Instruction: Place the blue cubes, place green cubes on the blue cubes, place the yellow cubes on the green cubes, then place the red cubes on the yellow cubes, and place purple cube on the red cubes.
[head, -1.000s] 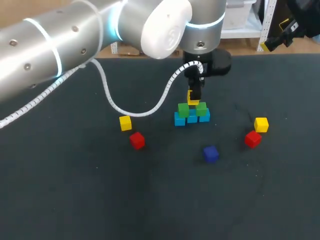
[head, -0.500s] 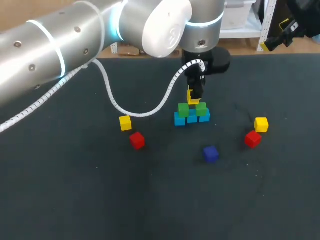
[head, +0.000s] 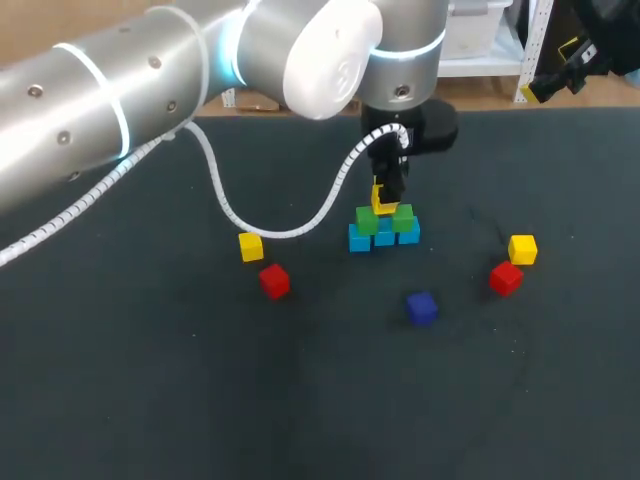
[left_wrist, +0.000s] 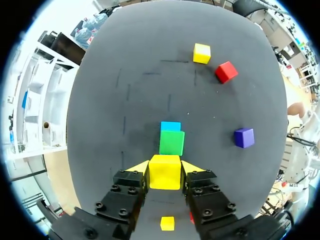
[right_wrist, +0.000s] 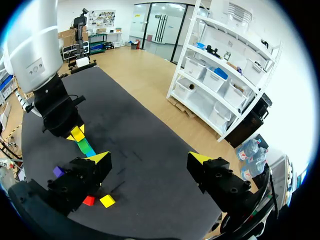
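My left gripper (head: 388, 192) is shut on a yellow cube (head: 384, 206) (left_wrist: 165, 171), held right over two green cubes (head: 367, 221) that sit on a row of blue cubes (head: 384, 238). I cannot tell whether the yellow cube touches the green ones. The left wrist view has a green cube (left_wrist: 172, 142) and a blue cube (left_wrist: 170, 126) just ahead of the fingers. A yellow cube (head: 251, 245) and a red cube (head: 274, 281) lie loose to the left. Another yellow cube (head: 522, 249) and red cube (head: 506, 277) lie to the right. The purple cube (head: 421, 307) lies in front. My right gripper (right_wrist: 150, 159) stands open and empty, high off the table.
The dark table mat (head: 150, 380) is bare at the front and left. The left arm and its white cable (head: 260, 225) hang over the back left part of the table.
My left gripper has come down a little with the yellow cube, closer onto the green cubes. The loose cubes have not moved.
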